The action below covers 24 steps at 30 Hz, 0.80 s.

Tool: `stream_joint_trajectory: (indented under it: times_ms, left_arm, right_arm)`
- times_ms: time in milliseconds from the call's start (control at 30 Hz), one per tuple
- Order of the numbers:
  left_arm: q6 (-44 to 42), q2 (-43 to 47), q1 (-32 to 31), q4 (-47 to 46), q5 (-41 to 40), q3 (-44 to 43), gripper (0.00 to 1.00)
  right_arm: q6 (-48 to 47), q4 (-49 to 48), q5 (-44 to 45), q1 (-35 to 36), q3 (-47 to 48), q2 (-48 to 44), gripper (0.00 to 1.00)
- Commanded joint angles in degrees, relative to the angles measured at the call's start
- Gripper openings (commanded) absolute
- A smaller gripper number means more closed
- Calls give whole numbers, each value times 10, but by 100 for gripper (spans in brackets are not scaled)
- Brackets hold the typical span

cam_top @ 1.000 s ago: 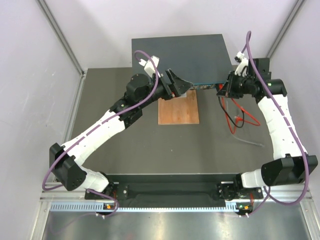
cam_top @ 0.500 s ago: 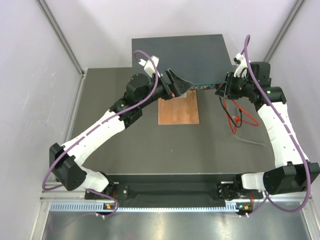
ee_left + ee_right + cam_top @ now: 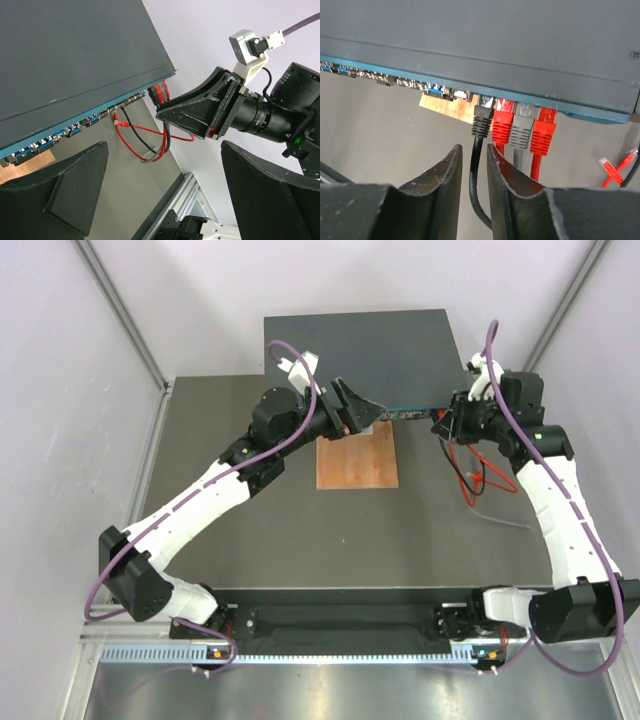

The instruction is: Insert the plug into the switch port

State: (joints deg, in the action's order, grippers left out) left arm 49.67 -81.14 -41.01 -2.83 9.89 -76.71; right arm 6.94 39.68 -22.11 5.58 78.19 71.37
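Observation:
The switch (image 3: 360, 350) is a wide dark blue-grey box at the back, and its teal port face (image 3: 395, 70) is towards me. A black plug (image 3: 482, 120) sits in a port at the right end, beside two red plugs (image 3: 503, 124) and a grey one (image 3: 522, 131). My right gripper (image 3: 474, 147) is just below it, jaws slightly apart. The black cable (image 3: 476, 170) runs between them, with a gap on each side. It also shows in the top view (image 3: 440, 422). My left gripper (image 3: 365, 412) is open and empty by the middle of the switch front.
A brown wooden board (image 3: 357, 460) lies in front of the switch. Loose red, black and grey cables (image 3: 480, 480) loop on the table right of it. An unplugged red plug (image 3: 605, 162) lies to the right, and another (image 3: 116, 121) lies under the port row.
The right arm's elbow and wrist have shifted a little towards me. Its gripper stays at the right end of the switch front. The left arm has not moved.

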Motion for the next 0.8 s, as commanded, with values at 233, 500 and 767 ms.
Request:
stream_joint_trajectory:
  times_ms: [233,500,767]
  left_arm:
    - [6,13,-1,-19,11,-4,99]
    - [5,9,0,-19,11,-5,99]
    - [3,5,0,-20,12,-10,99]
  right_arm:
    - [-32,0,43,-6,-40,-24,33]
    - [-33,0,44,-1,-71,-39,33]
    - [-28,-19,49,0,-51,-40,0]
